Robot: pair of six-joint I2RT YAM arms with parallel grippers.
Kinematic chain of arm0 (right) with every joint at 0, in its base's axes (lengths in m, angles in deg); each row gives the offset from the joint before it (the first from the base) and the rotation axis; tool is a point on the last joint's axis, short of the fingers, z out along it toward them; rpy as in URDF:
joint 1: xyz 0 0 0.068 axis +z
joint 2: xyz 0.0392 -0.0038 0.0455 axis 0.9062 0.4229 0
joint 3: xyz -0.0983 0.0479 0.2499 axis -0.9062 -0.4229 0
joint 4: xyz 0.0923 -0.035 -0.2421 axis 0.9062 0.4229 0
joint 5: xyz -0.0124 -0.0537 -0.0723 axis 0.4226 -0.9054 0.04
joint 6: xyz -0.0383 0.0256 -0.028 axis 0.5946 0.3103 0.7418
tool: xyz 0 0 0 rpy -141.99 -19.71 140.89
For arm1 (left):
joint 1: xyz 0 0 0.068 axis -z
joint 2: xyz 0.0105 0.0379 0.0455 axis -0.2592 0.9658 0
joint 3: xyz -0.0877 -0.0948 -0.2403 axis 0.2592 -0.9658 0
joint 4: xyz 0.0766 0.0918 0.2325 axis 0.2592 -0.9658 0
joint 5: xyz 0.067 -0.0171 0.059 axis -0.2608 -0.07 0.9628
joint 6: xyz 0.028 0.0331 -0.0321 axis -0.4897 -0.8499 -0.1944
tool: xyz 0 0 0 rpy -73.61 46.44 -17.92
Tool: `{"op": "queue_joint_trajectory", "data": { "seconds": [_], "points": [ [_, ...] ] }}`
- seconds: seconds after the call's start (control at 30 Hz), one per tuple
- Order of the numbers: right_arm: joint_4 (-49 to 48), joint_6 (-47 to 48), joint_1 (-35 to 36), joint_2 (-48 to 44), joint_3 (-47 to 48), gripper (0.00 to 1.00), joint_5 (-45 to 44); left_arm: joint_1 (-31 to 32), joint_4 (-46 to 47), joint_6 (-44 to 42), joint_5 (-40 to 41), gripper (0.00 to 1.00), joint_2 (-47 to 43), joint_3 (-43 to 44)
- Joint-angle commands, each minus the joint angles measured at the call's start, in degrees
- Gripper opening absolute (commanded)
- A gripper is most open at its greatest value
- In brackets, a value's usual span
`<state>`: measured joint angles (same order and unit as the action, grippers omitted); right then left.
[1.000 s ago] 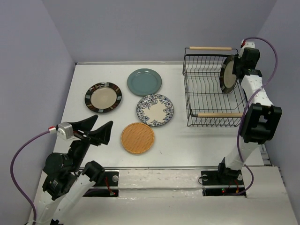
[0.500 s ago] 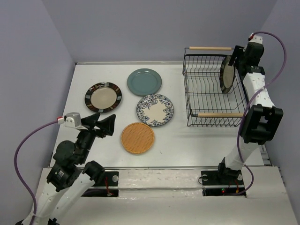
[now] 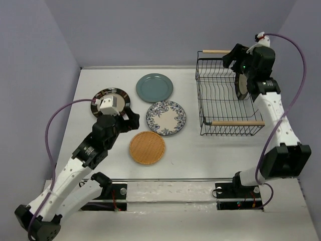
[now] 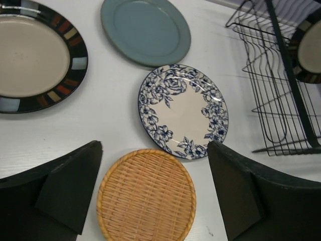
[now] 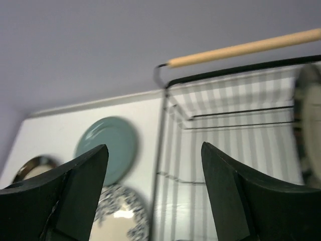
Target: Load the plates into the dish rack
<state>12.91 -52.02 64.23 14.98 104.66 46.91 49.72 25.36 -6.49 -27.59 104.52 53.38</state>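
Left jaws: we are seeing them standing wide apart and gripping nothing, hanging over the tabletop (image 3: pixel 200 150) in the left half of the overhead view.
Under the left jaws: in the left wrist view the woven plate (image 4: pixel 146 197) is lying between the two fingers at the bottom of the frame, with the floral plate (image 4: pixel 183 110) just above it.
Right jaws: we are seeing them apart with nothing between them, hovering at the upper right of the overhead view, over the rack (image 3: pixel 201 103) beside its far handle (image 3: pixel 218 51).
Rack: it is sitting on the tabletop at the right of the overhead frame, its near handle (image 3: pixel 235 123) lying along its lower edge.
Racked plate (image 3: pixel 242 88): this striped one is standing on edge inside the rack, toward its right side, just below the right jaws in the frame and not between them.
Flat striped plate (image 4: pixel 30 55): it is lying at the upper left of the left wrist view; overhead, the left arm is partly covering it.
Teal plate (image 3: pixel 154 88): it is lying flat above the floral plate, near the top centre of the tabletop.
Plates on the tabletop: we are counting four, all lying flat, left of the rack and well apart from it.
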Motion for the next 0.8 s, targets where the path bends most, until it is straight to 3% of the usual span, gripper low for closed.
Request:
{"op": "queue_joint_trajectory", "data": {
  "seconds": [0.0,0.07,0.1,0.2,0.27,0.33,0.47,0.77],
  "points": [
    [-6.9,-5.6,8.7,-9.4,-9.8,0.8,7.2,-5.9,4.0,9.6,2.2,0.91,7.5,3.5],
    [-8.0,-5.9,10.6,-12.5,-13.8,0.81,8.8,-9.4,5.9,13.2,1.9,0.82,9.5,3.0],
    [-9.0,-6.6,11.8,-16.0,-16.0,0.81,9.5,-14.0,6.9,17.5,0.0,0.67,11.2,2.3],
    [-9.9,-7.1,12.9,-23.1,-24.0,0.81,12.3,-22.0,11.8,23.6,-2.6,0.49,15.5,-1.1],
    [-9.5,-6.9,13.6,-26.3,-28.0,0.81,14.1,-24.3,14.2,27.9,-2.5,0.53,18.1,-2.6],
    [-8.9,-7.0,15.1,-30.5,-30.1,0.81,14.9,-26.6,15.2,30.5,-1.6,0.68,21.8,-3.0],
    [-9.1,-8.4,16.7,-34.1,-34.2,0.81,18.7,-31.1,18.3,34.5,-0.6,0.81,25.5,-5.6],
    [-9.8,-8.3,21.0,-33.5,-36.8,0.82,21.0,-40.8,26.7,36.7,-3.5,0.82,37.7,-8.5]
  ]
}}
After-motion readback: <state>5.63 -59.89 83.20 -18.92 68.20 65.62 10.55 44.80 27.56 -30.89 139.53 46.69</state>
